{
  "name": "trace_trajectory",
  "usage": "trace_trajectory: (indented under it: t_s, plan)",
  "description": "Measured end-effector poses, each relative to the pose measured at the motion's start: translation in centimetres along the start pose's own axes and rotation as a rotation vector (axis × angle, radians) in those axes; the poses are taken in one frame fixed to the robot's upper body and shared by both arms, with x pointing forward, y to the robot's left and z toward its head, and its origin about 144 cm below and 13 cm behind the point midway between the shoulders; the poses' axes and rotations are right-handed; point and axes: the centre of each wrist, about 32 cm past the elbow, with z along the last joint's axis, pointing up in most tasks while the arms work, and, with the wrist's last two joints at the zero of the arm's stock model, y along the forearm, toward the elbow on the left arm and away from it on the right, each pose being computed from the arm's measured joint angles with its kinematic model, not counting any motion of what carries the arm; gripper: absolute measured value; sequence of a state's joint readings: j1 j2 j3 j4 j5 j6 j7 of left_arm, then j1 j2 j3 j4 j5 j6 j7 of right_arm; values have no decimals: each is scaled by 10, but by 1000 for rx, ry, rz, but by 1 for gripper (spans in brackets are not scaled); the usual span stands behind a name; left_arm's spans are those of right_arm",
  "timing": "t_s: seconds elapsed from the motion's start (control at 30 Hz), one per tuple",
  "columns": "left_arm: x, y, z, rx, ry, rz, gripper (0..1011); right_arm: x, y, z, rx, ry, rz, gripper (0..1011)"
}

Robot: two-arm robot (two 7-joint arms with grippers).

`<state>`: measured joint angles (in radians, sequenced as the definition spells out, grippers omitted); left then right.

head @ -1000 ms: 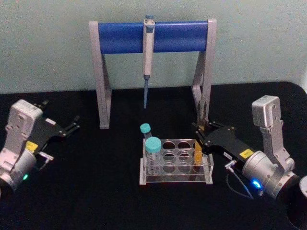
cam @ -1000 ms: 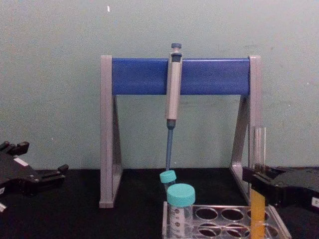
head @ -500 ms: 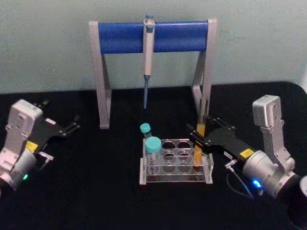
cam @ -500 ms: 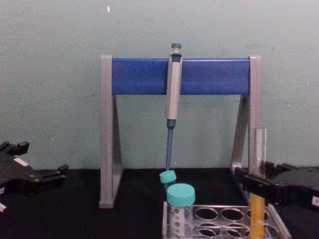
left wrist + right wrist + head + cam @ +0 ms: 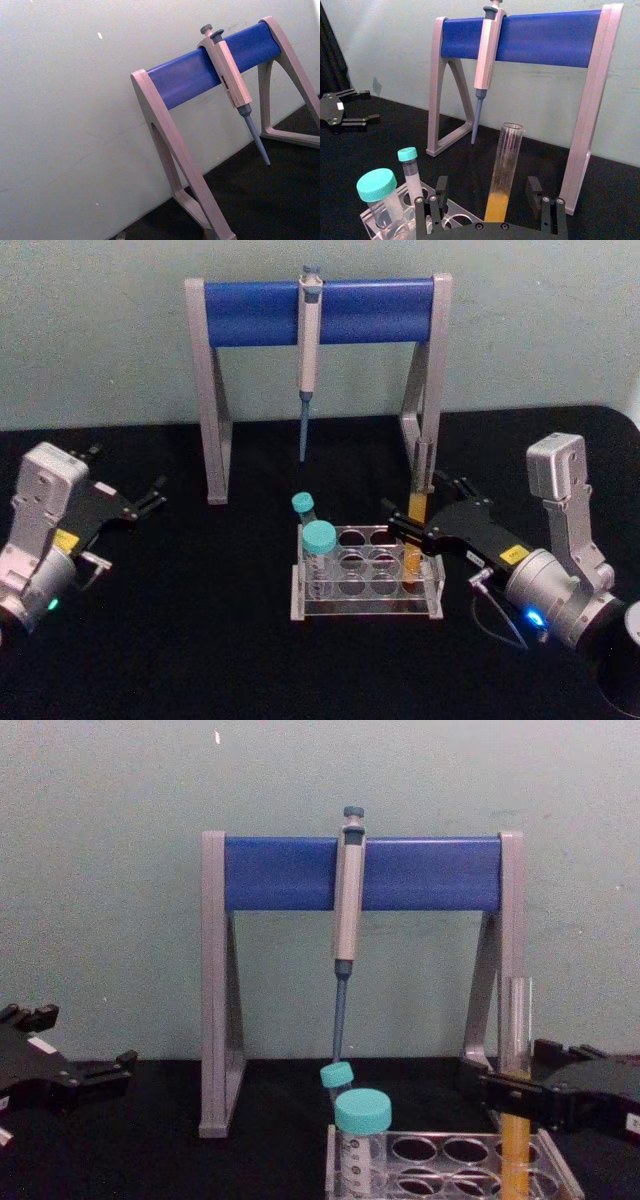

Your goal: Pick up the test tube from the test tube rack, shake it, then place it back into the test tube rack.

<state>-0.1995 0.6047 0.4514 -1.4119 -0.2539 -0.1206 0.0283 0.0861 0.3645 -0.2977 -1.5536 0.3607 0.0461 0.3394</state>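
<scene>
The test tube (image 5: 417, 498) stands upright in a right-hand hole of the clear test tube rack (image 5: 365, 611), with orange liquid in its lower part. My right gripper (image 5: 410, 530) is open, one finger on each side of the tube just above the rack. In the right wrist view the tube (image 5: 503, 170) rises between the two fingers (image 5: 440, 192) with a gap on both sides. From the chest, the tube (image 5: 516, 1020) stands above the right gripper (image 5: 512, 1092) and the rack (image 5: 440, 1135). My left gripper (image 5: 150, 502) rests open at the far left.
Two teal-capped tubes (image 5: 319, 537) stand at the rack's left end. Behind the rack is a grey-and-blue stand (image 5: 320, 312) with a pipette (image 5: 308, 350) hanging from it; its right leg (image 5: 428, 410) is close behind the tube. The table is black cloth.
My right gripper has opened, so its fingers now stand clear of the tube on both sides. The tube has stayed in the rack. The left arm has not moved.
</scene>
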Motion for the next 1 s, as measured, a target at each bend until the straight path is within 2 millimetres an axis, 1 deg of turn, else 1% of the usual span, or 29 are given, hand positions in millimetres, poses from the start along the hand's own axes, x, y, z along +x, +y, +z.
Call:
trace_trajectory:
  t_s: [0.27, 0.37, 0.5, 0.6, 0.7, 0.83, 1.0]
  plan:
    - [0, 0, 0, 0, 0, 0, 1002, 1, -1, 2, 1, -8, 10, 1000]
    - [0, 0, 0, 0, 0, 0, 1001, 0, -6, 3, 0, -10, 11, 1000]
    - [0, 0, 0, 0, 0, 0, 1001, -3, -15, 4, -1, -8, -1, 1000]
    - [0, 0, 0, 0, 0, 0, 1002, -8, -28, 4, -4, -2, -18, 1000]
    - [0, 0, 0, 0, 0, 0, 1001, -12, -36, 5, -5, 2, -33, 1000]
    - [0, 0, 0, 0, 0, 0, 1001, -17, -52, 5, -8, 10, -79, 1000]
    - [0, 0, 0, 0, 0, 0, 1001, -17, -63, 4, -12, 6, -152, 1000]
